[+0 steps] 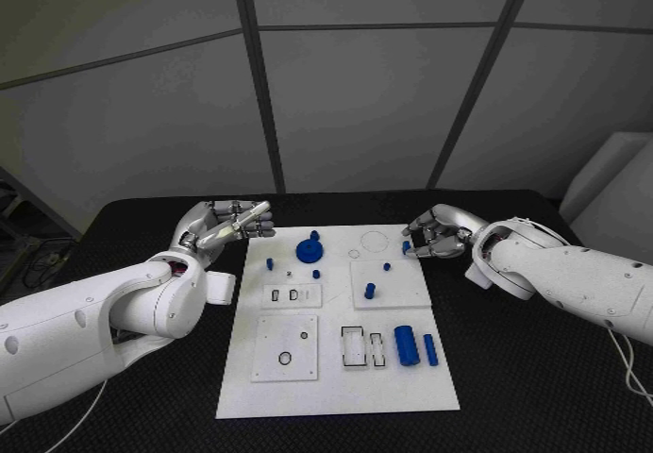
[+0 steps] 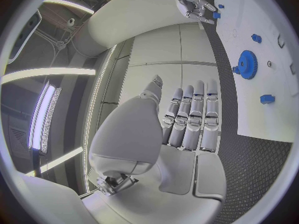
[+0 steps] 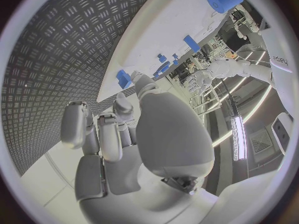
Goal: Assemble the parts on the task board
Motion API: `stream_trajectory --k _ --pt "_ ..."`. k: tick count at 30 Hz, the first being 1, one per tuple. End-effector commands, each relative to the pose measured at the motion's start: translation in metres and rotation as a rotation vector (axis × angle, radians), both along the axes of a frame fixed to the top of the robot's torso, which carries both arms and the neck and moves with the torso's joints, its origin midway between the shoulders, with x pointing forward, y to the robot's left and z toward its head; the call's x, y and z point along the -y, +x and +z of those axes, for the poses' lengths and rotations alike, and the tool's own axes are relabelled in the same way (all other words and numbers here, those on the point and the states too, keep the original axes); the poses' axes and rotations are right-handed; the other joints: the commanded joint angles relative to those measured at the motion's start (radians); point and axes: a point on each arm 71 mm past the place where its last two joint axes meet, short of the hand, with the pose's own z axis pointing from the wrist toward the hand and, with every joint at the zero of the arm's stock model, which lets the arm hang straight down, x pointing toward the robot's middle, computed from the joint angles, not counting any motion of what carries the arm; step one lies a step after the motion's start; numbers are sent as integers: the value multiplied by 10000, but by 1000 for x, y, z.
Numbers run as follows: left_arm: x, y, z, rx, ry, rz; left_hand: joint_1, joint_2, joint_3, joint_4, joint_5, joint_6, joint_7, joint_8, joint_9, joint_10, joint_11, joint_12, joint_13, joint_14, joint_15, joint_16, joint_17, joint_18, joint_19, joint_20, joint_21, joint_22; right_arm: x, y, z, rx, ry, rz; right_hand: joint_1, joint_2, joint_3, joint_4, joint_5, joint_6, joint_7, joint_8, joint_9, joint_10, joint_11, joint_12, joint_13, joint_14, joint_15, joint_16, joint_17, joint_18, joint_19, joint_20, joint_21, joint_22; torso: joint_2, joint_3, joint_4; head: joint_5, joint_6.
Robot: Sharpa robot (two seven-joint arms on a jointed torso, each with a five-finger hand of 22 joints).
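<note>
The table [image 1: 163,212] is black, with a ribbed, checker-plate texture that the wrist views show plainly. Behind it stands a grey panelled wall [image 1: 367,104] split by dark seams. The white board [image 1: 341,387] lies in the middle of the table, long side running from the far edge toward the robot.

On the board, a blue gear [image 1: 311,251] sits near the far edge, left of centre, with small blue pegs [image 1: 270,263] just nearer the robot. A thick blue cylinder [image 1: 406,345] and a thinner blue rod [image 1: 430,349] lie side by side toward the board's right edge, beside two dark-rimmed slots [image 1: 353,346]. A raised white plate [image 1: 286,347] with a ring mark lies toward the left edge.

The left hand [image 1: 228,223] hovers just off the board's far left corner, fingers straight and side by side, holding nothing. The right hand [image 1: 438,233] is at the far right corner with fingers curled in; a small blue piece [image 1: 407,247] shows at its fingertips, but whether it is pinched or merely beside them I cannot tell.
</note>
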Motion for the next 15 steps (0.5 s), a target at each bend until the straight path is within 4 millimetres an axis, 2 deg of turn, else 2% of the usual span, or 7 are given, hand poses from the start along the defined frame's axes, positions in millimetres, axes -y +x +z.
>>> stream_trajectory --k 1,15 --pt "2 0 1 106 -9 -141 -1 108 12 -55 -31 94 9 -29 5 56 23 56 15 46 26 -44 12 -99 -58 10 -37 -12 -1 1 -1 -82 -176 24 -41 75 -63 21 -43 18 -6 67 30 25 0 47 47 946 61 -7 2135 103 -23 49 -35 34 1 0 1 2 -16" --pt "2 0 1 98 -10 -147 1 109 10 -61 -31 91 9 -35 3 54 24 48 12 48 27 -51 16 -99 -68 11 -43 -15 -3 2 -8 -300 -423 79 25 325 -162 63 -76 676 -171 443 144 269 -150 273 239 974 -58 31 2223 72 118 -41 52 208 -4 -2 -5 13 -48"
